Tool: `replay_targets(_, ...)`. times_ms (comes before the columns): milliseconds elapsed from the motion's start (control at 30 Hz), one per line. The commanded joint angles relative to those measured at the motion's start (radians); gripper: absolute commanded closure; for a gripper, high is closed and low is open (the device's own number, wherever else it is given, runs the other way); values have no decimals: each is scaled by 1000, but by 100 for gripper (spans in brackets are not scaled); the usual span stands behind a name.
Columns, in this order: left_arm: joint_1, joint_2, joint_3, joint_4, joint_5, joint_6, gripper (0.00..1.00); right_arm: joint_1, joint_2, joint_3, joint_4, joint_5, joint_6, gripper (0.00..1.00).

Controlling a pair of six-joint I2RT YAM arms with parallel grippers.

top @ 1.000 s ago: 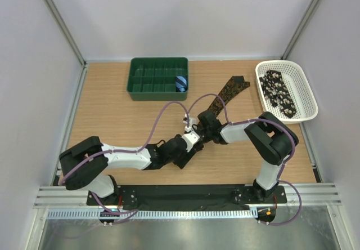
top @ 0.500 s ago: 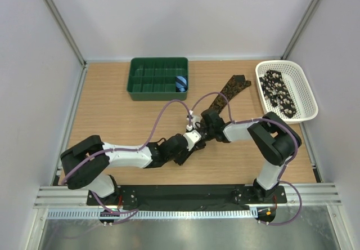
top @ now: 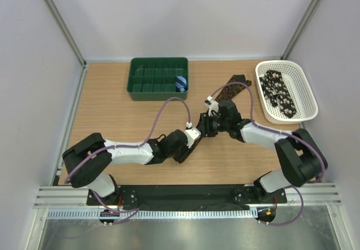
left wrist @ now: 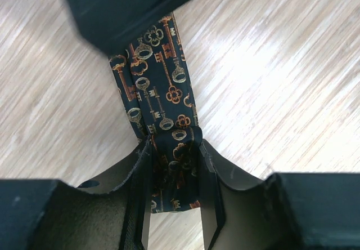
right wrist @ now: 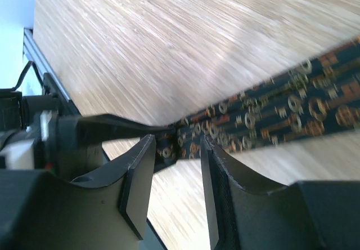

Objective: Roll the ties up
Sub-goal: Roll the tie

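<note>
Top external view has both arms reaching to the middle of the counter [top: 112,120], their hands almost meeting over the near end of the dark brown tie [top: 232,88]. The rest of that tie lies flat on the wood, slanting away toward the far right. Its pointed end is near the white basket [top: 308,95] but outside it.

From the left wrist camera, the left hand [left wrist: 172,148] is closed on the tie. The cloth, printed with small orange and tan keys, is doubled over and pinched between the two jaws, which press it from both sides. Beyond the grip the tie runs straight out along the counter.

From the right wrist camera, the right hand [right wrist: 177,143] stands partly open. Its jaws are apart with bare wood showing between them, and they are closing on the cloth. The narrow end of the tie lies between their tips and runs off to the right.

A black tie [top: 278,92] with pale spots lies inside the basket. At the far edge sits a green tray [top: 133,84] of compartments, with a blue striped roll [top: 180,83] in its right-hand end.
</note>
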Motion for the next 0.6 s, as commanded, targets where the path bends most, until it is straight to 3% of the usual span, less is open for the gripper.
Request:
replay_targets(0, 11, 42, 41, -64, 51, 7, 65, -33, -150, -73, -21, 121, 3, 56)
replay_targets(267, 52, 131, 138, -192, 39, -45, 65, -31, -576, -249, -78, 327, -39, 63)
replay_targets(333, 74, 157, 162, -218, 31, -51, 65, 32, -630, -261, -102, 373, -55, 65)
replay_targets(400, 89, 178, 190, -248, 20, -55, 65, 112, -682, -251, -166, 516, -76, 65)
replay_targets(433, 108, 186, 197, -256, 16, -60, 65, 225, -696, -233, -190, 584, -105, 65)
replay_targets(500, 128, 207, 226, -282, 18, -71, 65, 323, -715, -223, -210, 731, -128, 66)
replay_targets(567, 140, 218, 245, -296, 8, -68, 65, 435, -699, -199, -217, 781, -159, 66)
